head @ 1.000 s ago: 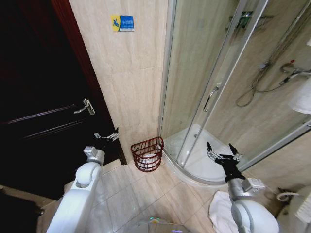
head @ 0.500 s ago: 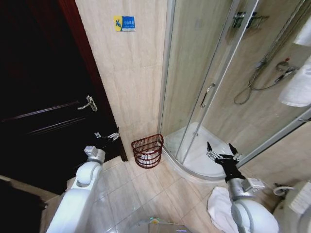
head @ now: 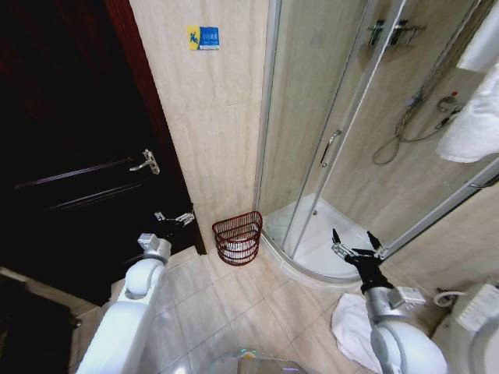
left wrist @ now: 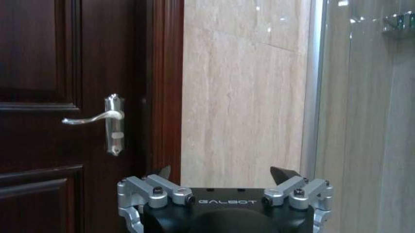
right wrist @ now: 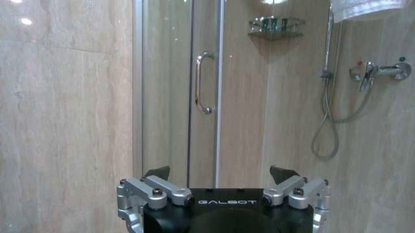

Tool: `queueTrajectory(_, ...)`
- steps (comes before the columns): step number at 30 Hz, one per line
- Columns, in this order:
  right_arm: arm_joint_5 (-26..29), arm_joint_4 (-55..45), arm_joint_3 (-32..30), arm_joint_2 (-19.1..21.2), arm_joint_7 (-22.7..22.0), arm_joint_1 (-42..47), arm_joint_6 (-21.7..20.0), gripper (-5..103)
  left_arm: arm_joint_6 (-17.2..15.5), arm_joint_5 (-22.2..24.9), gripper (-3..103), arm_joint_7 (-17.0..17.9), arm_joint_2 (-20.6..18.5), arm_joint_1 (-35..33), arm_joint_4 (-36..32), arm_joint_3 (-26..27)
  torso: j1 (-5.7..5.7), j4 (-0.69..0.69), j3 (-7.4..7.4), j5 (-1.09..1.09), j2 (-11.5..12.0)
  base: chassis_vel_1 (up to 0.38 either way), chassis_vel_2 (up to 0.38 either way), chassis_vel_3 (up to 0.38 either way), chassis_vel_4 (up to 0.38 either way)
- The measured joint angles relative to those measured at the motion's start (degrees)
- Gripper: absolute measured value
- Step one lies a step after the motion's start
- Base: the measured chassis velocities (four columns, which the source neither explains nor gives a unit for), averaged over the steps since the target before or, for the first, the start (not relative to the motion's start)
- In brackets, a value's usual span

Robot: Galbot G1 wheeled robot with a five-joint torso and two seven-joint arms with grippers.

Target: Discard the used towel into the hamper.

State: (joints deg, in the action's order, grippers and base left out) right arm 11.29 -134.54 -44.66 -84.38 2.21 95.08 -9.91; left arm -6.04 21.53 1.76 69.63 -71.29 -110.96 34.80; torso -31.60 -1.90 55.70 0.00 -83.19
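Note:
The hamper (head: 238,238), a round dark red wire basket, stands on the tiled floor against the wall, between the door and the shower cabin. A white towel (head: 349,329) lies crumpled on the floor beside my right arm. My left gripper (head: 174,218) is held out open and empty toward the door frame, left of the hamper; in the left wrist view its fingertips (left wrist: 224,173) stand wide apart. My right gripper (head: 352,242) is open and empty, raised in front of the shower tray, right of the hamper; the right wrist view shows it (right wrist: 220,172) facing the glass door.
A dark wooden door (head: 70,156) with a metal handle (head: 146,161) stands at the left. The curved glass shower cabin (head: 335,140) fills the right. Another white towel (head: 472,117) hangs at the upper right. Tiled floor lies open before the hamper.
The whole head view has shifted a little, so the camera moved; more of the floor and the hanging towel shows. Both arms keep their pose, grippers open.

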Motion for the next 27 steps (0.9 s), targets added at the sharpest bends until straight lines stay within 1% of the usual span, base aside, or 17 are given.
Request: queueTrajectory(27, -0.1, 0.2, 0.0, -0.1, 0.0, 0.0, 0.1, 100, 0.9, -0.6, 100, 0.0, 0.4, -0.1, 0.5, -0.5, 0.0, 0.0, 0.0, -0.01, 0.0, 0.065, -0.063, -0.061, 0.058)
